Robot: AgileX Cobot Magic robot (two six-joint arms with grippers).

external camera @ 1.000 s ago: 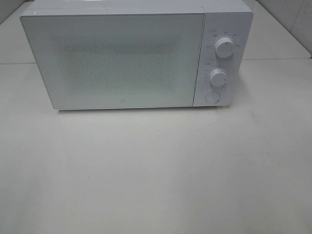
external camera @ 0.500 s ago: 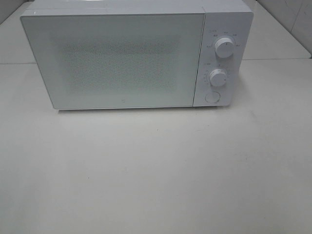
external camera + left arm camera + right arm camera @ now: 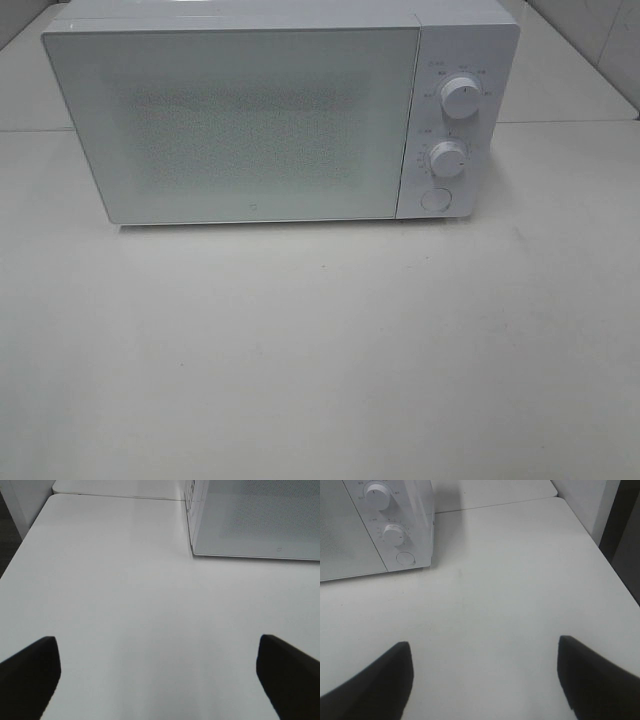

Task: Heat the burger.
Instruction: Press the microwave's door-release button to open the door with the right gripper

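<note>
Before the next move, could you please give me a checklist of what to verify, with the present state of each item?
1. Microwave door fully shut: ok.
2. Burger located: cannot tell; no view shows it, and the door window reveals nothing inside.
3. Left gripper open and empty: ok.
4. Right gripper open and empty: ok.
5. Upper knob, lower knob and round button unobstructed: ok.

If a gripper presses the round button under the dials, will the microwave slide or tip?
Tipping looks unlikely: the microwave is a wide, low box sitting flat on the table. It might slide slightly, since the table looks smooth. The button sits low, which favours sliding over tipping.
</note>
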